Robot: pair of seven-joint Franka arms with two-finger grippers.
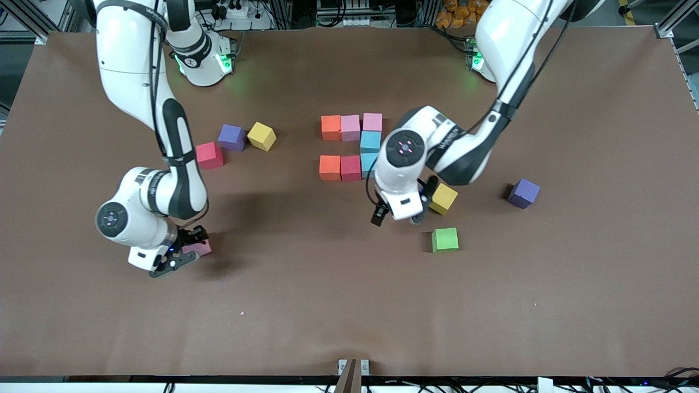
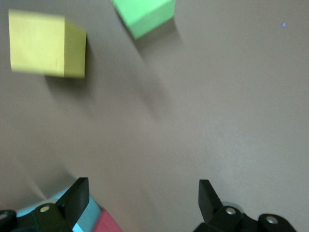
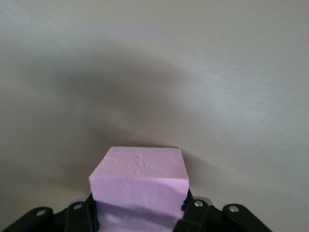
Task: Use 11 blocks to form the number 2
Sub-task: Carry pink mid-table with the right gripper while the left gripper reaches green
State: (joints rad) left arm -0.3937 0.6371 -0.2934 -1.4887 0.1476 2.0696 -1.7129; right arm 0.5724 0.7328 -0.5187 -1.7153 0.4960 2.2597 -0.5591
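My right gripper is shut on a pink block, low at the table near the right arm's end. Seven blocks sit together mid-table: orange, pink, pink, light blue, orange, red and a partly hidden light blue. My left gripper hangs open and empty just nearer the camera than that group, beside a yellow block and a green block.
A red block, a purple cube and a second yellow block lie loose toward the right arm's end. Another purple cube sits toward the left arm's end. The brown table stretches bare toward the camera.
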